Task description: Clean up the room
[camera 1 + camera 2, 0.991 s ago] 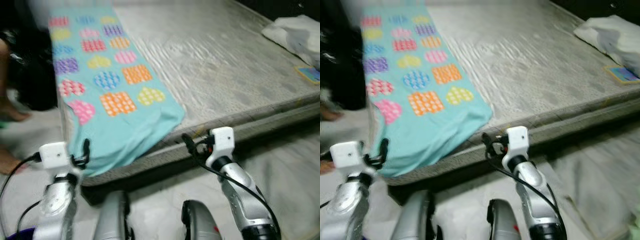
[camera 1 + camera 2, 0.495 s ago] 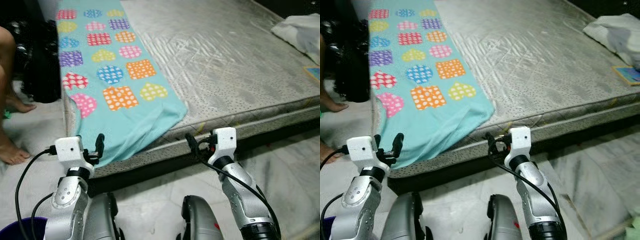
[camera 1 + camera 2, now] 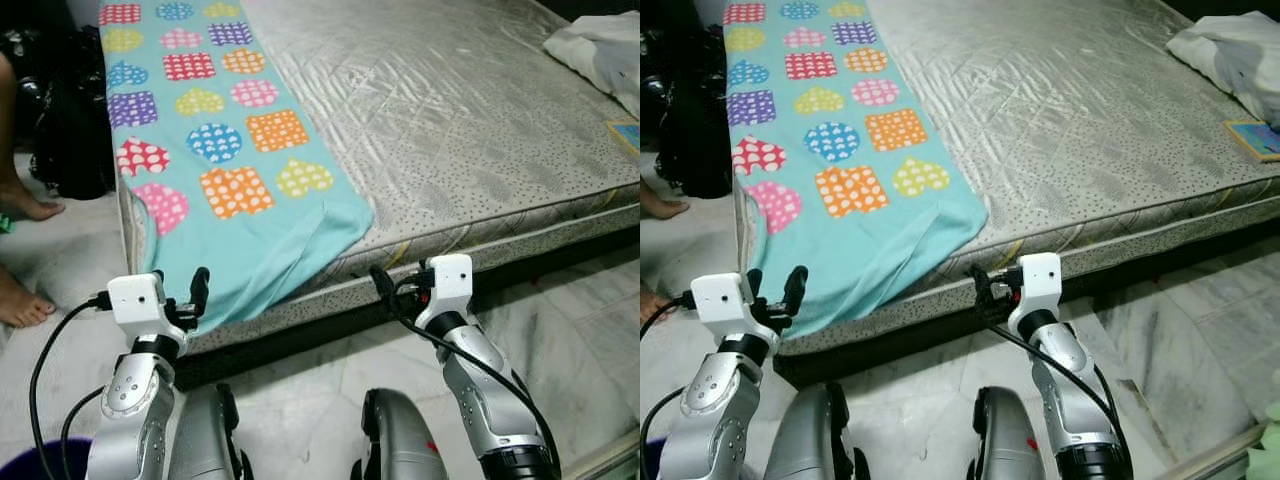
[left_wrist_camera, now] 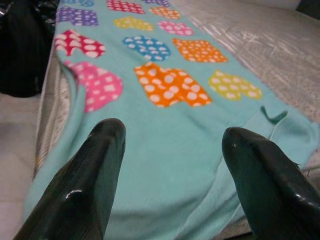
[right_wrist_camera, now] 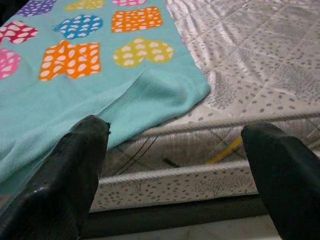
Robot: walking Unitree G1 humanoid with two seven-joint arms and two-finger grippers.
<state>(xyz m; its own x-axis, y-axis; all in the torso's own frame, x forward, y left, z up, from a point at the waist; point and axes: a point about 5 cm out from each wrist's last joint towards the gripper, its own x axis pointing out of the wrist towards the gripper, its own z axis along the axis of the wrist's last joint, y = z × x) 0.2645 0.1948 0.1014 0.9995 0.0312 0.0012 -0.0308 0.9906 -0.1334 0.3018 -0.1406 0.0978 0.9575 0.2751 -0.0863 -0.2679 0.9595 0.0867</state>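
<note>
Head views overlook bed [image 3: 470, 130]; wrist views face blanket [image 4: 165, 150].

Even indoor light gave sheen on the mattress [image 3: 450, 110]; head views were sharp, near wrist-view fingers [image 4: 85, 190] blurred.

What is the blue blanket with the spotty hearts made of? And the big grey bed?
The blanket looks like soft fleece or cotton: matte, it folds and droops over the edge. The mattress seems covered in shiny quilted fabric, with stitched lines that catch the light.
</note>
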